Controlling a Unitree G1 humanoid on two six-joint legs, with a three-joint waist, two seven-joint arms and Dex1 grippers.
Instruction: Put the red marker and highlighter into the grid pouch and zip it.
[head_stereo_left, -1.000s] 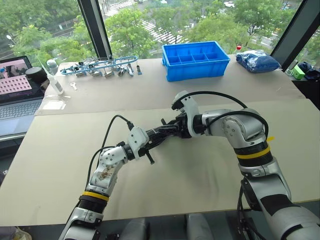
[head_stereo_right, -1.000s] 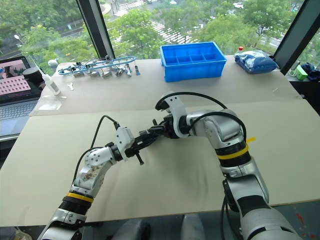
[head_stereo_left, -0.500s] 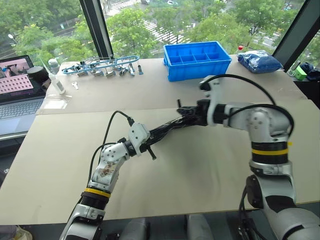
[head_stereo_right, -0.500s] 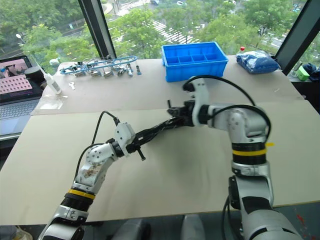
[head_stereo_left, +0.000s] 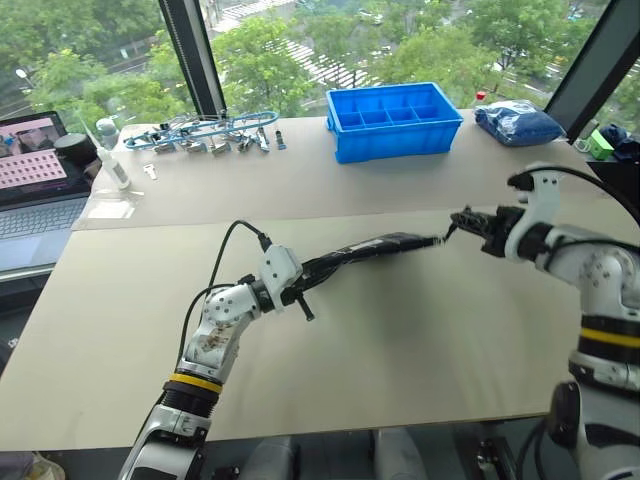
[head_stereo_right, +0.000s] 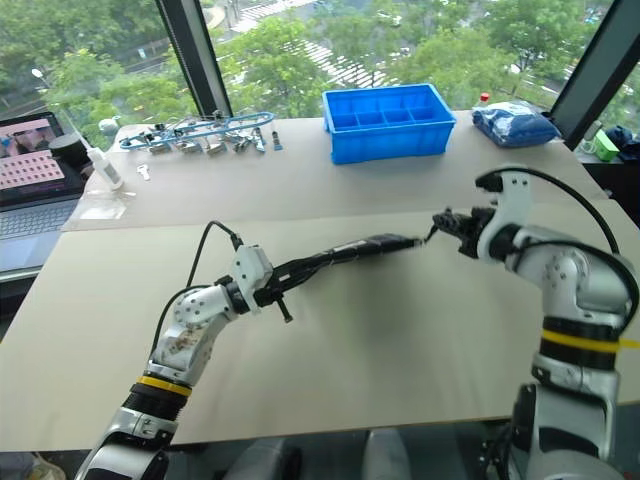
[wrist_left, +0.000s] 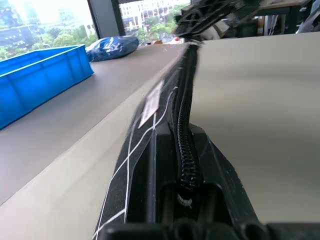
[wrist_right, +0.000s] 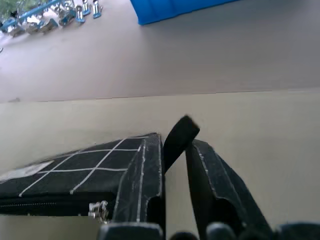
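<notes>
Left pincer (head_stereo_left: 296, 291): clamped tight on the near end of the flat black fabric pouch with thin white grid lines (head_stereo_left: 362, 251), holding it edge-up off the beige bench (head_stereo_left: 400, 340).
Pouch axis: its long side runs from the left pincer up and rightward toward the right arm, zipper edge uppermost, small white label on the side facing the windows.
Zipper: in the right wrist view the metal slider (wrist_right: 98, 209) sits near the pouch's far end, and the black strap (wrist_right: 179, 136) sticks out past that end.
Marker and highlighter: I cannot see either; judged to be inside the pouch already, though that cannot be confirmed.
Right pincer (head_stereo_left: 470, 222): at the pouch's far tip; its fingers (wrist_right: 212, 185) stand a little apart with the strap rising between them, and I cannot tell whether they pinch it.
Key relation: the pouch lies straight between the two pincers, so any pull goes along its length; the right arm is nearer the strap.
Room: bare bench below and to the right; the blue plastic compartment bin (head_stereo_left: 394, 120) is well apart, behind.
</notes>
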